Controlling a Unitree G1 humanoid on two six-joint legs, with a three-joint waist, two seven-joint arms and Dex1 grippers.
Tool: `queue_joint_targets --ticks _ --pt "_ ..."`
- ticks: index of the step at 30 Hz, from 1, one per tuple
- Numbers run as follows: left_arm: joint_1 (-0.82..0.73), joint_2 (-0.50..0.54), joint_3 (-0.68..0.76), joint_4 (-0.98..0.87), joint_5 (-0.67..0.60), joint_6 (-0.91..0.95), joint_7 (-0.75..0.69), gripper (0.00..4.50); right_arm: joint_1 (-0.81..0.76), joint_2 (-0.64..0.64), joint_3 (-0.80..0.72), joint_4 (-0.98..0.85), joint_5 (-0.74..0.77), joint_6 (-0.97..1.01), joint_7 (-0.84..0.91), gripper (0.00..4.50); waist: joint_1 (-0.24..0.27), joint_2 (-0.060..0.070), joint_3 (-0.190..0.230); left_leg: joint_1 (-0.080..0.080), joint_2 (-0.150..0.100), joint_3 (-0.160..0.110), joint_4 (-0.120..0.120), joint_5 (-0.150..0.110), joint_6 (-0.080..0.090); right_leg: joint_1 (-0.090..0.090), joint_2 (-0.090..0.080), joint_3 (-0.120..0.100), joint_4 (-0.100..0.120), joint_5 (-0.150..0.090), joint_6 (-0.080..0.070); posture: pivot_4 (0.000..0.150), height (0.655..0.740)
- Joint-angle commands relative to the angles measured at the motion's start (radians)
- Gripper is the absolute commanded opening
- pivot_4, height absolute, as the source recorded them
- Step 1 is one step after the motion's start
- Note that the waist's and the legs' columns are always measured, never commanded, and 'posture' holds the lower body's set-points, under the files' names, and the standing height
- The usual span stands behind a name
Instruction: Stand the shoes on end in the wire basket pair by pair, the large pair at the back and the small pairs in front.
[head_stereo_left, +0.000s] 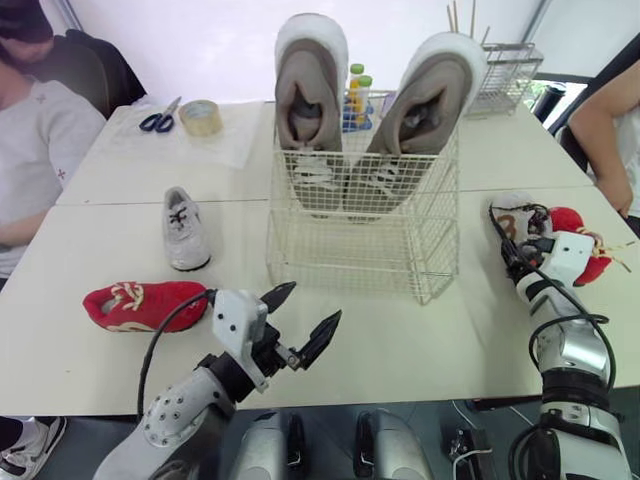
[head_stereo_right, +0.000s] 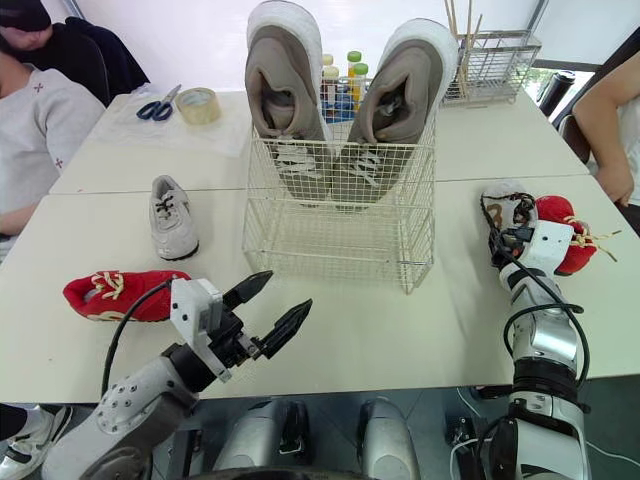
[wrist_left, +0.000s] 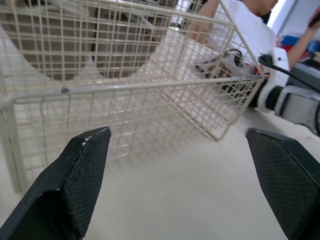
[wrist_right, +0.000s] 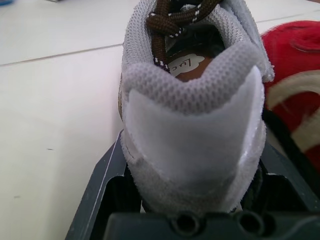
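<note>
The wire basket (head_stereo_left: 350, 250) stands mid-table with the large grey pair on end at its back: one shoe (head_stereo_left: 310, 90) on the left, the other (head_stereo_left: 425, 95) on the right. A small grey shoe (head_stereo_left: 185, 230) and a red shoe (head_stereo_left: 140, 305) lie on the table to the left. My left gripper (head_stereo_left: 315, 300) hovers open in front of the basket, holding nothing. On the right lies a small grey shoe with brown laces (wrist_right: 195, 100) beside a second red shoe (head_stereo_left: 578, 235). My right gripper (head_stereo_left: 512, 240) is shut on the heel of the brown-laced shoe.
Scissors (head_stereo_left: 158, 121) and a tape roll (head_stereo_left: 201, 116) lie at the back left. Bottles (head_stereo_left: 357, 85) stand behind the basket, with a second wire rack (head_stereo_left: 505, 75) at the back right. One person sits at the left edge (head_stereo_left: 40, 150), and another person's arm (head_stereo_left: 600, 130) is at the right.
</note>
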Motion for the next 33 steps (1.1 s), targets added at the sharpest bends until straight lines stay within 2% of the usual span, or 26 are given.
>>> queue_joint_targets --ticks 1,3,7,10,12,15,19,22,24,28,30,32,33 --pt "0.026 0.030 0.103 -0.027 -0.255 0.041 -0.027 4.50 -0.107 -0.047 -0.089 -0.104 0.117 -0.065 0.064 2.00 -0.006 0.001 0.001 0.000 0.000 0.000 0.000 0.000 0.000 -0.001 0.000 0.000 0.000 0.000 0.000 0.150 0.7400" --pt "0.042 0.070 0.163 -0.033 -0.445 0.061 -0.031 4.50 -0.176 -0.070 -0.120 -0.102 0.172 -0.074 0.097 2.00 -0.012 0.001 0.001 0.000 0.000 0.000 0.000 0.000 -0.001 -0.001 0.000 0.000 0.001 0.000 0.000 0.150 0.7400" --pt "0.045 0.173 0.262 -0.026 -0.631 0.076 -0.004 4.50 -0.315 -0.152 -0.128 -0.077 0.203 -0.104 0.184 2.00 -0.011 0.001 0.001 0.000 0.000 0.000 -0.001 0.001 -0.002 -0.001 0.000 0.000 0.001 0.000 0.000 0.150 0.7400" --pt "0.070 0.268 0.356 -0.020 -0.780 0.074 0.039 4.50 -0.520 -0.272 -0.093 -0.026 0.231 -0.101 0.337 2.00 -0.014 0.003 0.003 0.000 -0.001 0.000 -0.003 0.004 -0.007 -0.001 0.000 0.000 0.000 0.000 0.000 0.150 0.7400" --pt "0.088 0.334 0.411 -0.008 -0.815 0.085 0.062 4.50 -0.656 -0.320 -0.049 0.006 0.256 -0.068 0.461 2.00 -0.015 0.004 0.005 0.001 -0.001 0.001 -0.004 0.005 -0.007 -0.002 0.000 0.001 0.000 0.000 0.000 0.150 0.7400" --pt "0.126 0.410 0.498 0.005 -0.811 0.097 0.096 4.50 -0.828 -0.325 0.040 0.005 0.314 0.026 0.657 2.00 -0.021 0.004 0.006 0.002 0.000 0.001 -0.009 0.005 -0.008 -0.003 0.001 0.001 0.000 0.000 0.000 0.150 0.7400" --pt "0.203 0.474 0.585 -0.012 -0.784 0.124 0.161 4.50 -0.925 -0.280 0.190 -0.058 0.363 0.137 0.934 2.00 -0.021 0.002 0.006 0.002 0.002 0.000 -0.011 0.004 -0.007 -0.004 0.001 0.000 0.000 0.000 0.000 0.150 0.7400" --pt "0.328 0.511 0.766 -0.018 -0.915 0.147 0.062 4.50 -0.956 -0.255 0.331 -0.132 0.397 0.228 1.215 2.00 -0.021 0.001 0.007 0.001 0.001 0.001 -0.010 0.004 -0.006 -0.005 0.000 0.000 0.000 0.000 -0.001 0.150 0.7400" --pt "0.393 0.498 0.912 0.006 -1.038 0.146 -0.040 4.50 -0.965 -0.246 0.393 -0.155 0.387 0.242 1.314 2.00 -0.014 -0.002 0.009 -0.001 0.001 0.001 -0.010 0.004 -0.007 -0.006 -0.001 0.000 0.000 0.000 -0.001 0.150 0.7400" --pt "0.499 0.491 1.196 0.063 -1.151 0.179 -0.145 4.50 -0.946 -0.307 0.580 -0.213 0.417 0.161 1.364 2.00 -0.011 -0.004 0.012 -0.002 0.000 -0.001 -0.010 0.005 -0.014 -0.009 -0.002 -0.001 -0.005 -0.002 -0.004 0.150 0.7400" --pt "0.508 0.520 1.319 0.113 -1.208 0.194 -0.164 4.50 -0.966 -0.330 0.651 -0.199 0.446 0.111 1.364 2.00 -0.015 -0.006 0.013 -0.002 -0.001 -0.001 -0.010 0.004 -0.014 -0.009 -0.003 -0.001 -0.007 -0.002 -0.004 0.150 0.7400" --pt "0.455 0.594 1.386 0.189 -1.296 0.205 -0.205 4.50 -0.995 -0.362 0.736 -0.186 0.466 0.044 1.364 2.00 -0.015 -0.006 0.014 -0.002 -0.001 0.000 -0.010 0.004 -0.014 -0.010 -0.003 -0.001 -0.007 -0.002 -0.004 0.150 0.7400" --pt "0.383 0.671 1.368 0.241 -1.321 0.210 -0.246 4.50 -1.013 -0.381 0.795 -0.186 0.479 -0.001 1.364 2.00 -0.012 -0.005 0.014 -0.002 -0.001 0.000 -0.010 0.004 -0.014 -0.010 -0.003 -0.001 -0.006 -0.002 -0.004 0.150 0.7400"
